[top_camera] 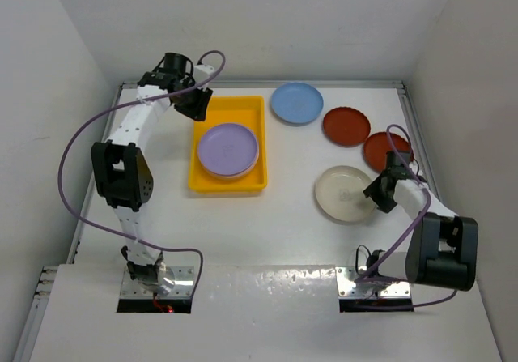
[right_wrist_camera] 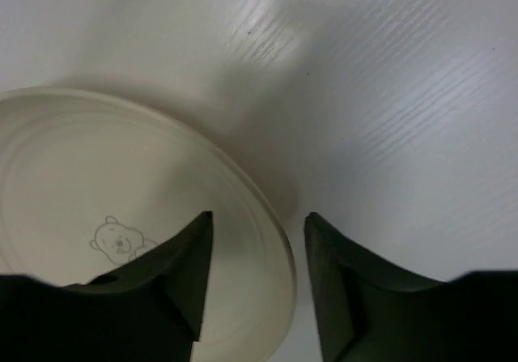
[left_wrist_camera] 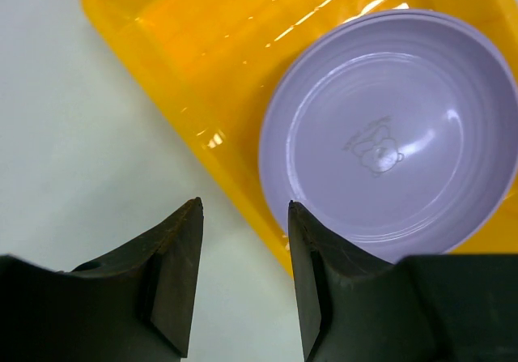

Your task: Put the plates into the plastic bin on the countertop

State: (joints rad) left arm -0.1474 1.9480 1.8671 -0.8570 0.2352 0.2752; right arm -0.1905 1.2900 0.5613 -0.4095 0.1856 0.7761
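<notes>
Fingers (left_wrist_camera: 180, 273) of left gripper (left_wrist_camera: 243, 212) spread and empty over bin (top_camera: 243, 107) rim; lavender plate (top_camera: 228, 149) already in bin; right gripper (right_wrist_camera: 257, 224) open, straddling cream plate (top_camera: 340, 193) edge, no grip yet; blue plate (top_camera: 296, 102) and red plates (top_camera: 346, 126) out on countertop (top_camera: 267, 232); roughly four to go.

A white back wall (top_camera: 259, 22) fills the top of the frame; a left wall (top_camera: 40, 95) and a right wall (top_camera: 477, 70) flank the white tabletop (top_camera: 267, 232). Soft, even light leaves glossy reflections along its lower edge.
</notes>
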